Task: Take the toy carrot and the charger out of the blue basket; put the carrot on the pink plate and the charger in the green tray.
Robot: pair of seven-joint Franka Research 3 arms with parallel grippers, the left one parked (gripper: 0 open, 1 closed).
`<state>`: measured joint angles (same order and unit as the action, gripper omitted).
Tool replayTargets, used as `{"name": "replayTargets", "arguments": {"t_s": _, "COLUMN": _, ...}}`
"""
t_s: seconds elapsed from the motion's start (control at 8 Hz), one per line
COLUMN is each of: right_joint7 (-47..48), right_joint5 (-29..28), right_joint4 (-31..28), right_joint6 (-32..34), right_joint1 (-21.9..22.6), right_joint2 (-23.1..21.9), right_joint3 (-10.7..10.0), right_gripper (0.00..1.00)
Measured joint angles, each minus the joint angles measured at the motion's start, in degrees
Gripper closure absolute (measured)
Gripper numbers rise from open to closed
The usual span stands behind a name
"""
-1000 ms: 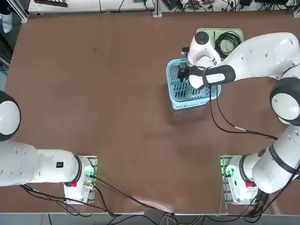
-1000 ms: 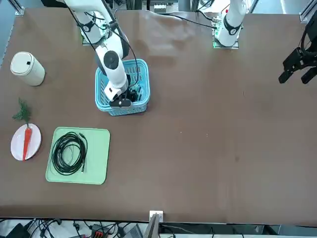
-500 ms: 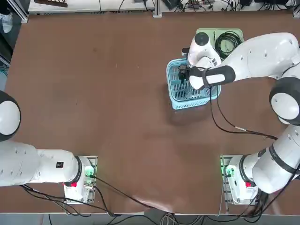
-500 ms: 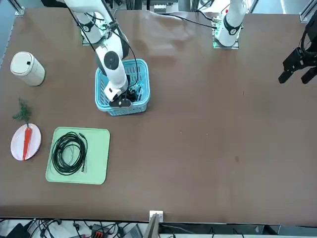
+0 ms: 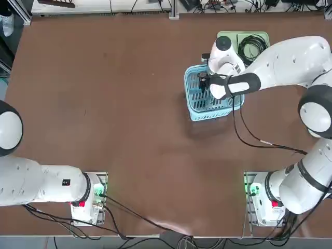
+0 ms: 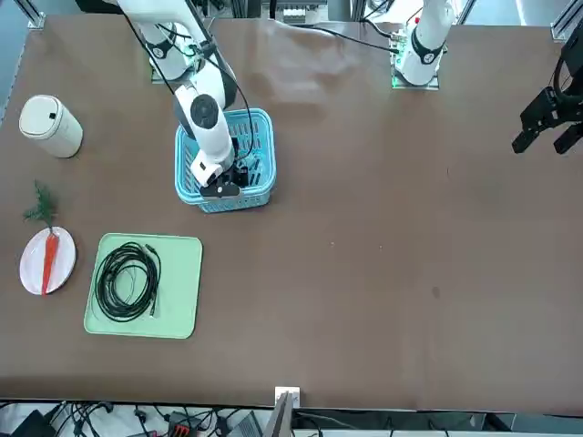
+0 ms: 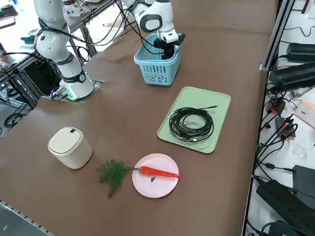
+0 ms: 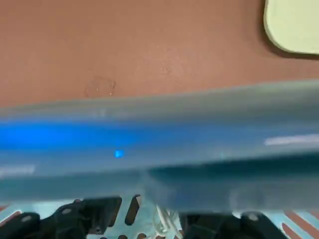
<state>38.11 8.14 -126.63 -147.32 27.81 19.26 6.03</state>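
Brown tabletop [image 5: 129,129] spreads around the right claw [image 5: 203,81] in the top view, where the claw is low at the blue basket [image 5: 190,98]. Farther from the robot's base than the claw lies the green tray [image 5: 265,36].

In the front view, the black cable coil [image 6: 127,282] rests in the tray, nearer the camera than the claw. Past the tray, toward the robot's right, is the pink plate [image 6: 65,265] with the carrot [image 6: 49,259]. A white canister [image 6: 52,127] stands to the claw's right.

The right side view shows the carrot's root across the plate, well apart from the claw, its leaves over the edge.

In the right wrist view, the claw's fingers [image 8: 103,214] are apart, with the charger's white cable [image 8: 168,220] visible between them inside the basket; its plug can't be made out.
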Motion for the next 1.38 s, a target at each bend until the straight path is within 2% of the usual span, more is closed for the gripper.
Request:
{"name": "replayTargets", "arguments": {"t_s": 0.12, "right_joint7": 0.00, "right_joint5": 0.00, "right_joint4": -0.01, "right_joint6": -0.01, "right_joint1": 0.00, "right_joint2": 0.00, "right_joint3": 0.00, "right_gripper": 0.31}}
{"name": "replayTargets", "arguments": {"t_s": 0.38, "right_joint7": 0.00, "right_joint5": 0.01, "right_joint4": -0.03, "right_joint6": -0.04, "right_joint1": 0.00, "right_joint2": 0.00, "right_joint3": -0.01, "right_gripper": 0.43}}
{"name": "replayTargets", "arguments": {"t_s": 0.5, "right_joint7": 0.00, "right_joint5": 0.01, "right_joint4": -0.03, "right_joint6": -0.05, "right_joint1": 0.00, "right_joint2": 0.00, "right_joint3": -0.01, "right_gripper": 0.67}}
{"name": "replayTargets", "arguments": {"t_s": 0.62, "right_joint7": 0.00, "right_joint5": 0.01, "right_joint4": -0.03, "right_joint6": -0.05, "right_joint1": 0.00, "right_joint2": 0.00, "right_joint3": -0.01, "right_gripper": 0.69}}
{"name": "replayTargets", "arguments": {"t_s": 0.75, "right_joint7": 0.00, "right_joint5": 0.02, "right_joint4": -0.03, "right_joint6": -0.05, "right_joint1": 0.00, "right_joint2": 0.00, "right_joint3": -0.01, "right_gripper": 0.81}}
{"name": "replayTargets", "arguments": {"t_s": 1.38, "right_joint7": -0.01, "right_joint5": 0.08, "right_joint4": 0.01, "right_joint6": -0.11, "right_joint1": 0.00, "right_joint2": -0.36, "right_joint3": -0.01, "right_gripper": 0.93}}
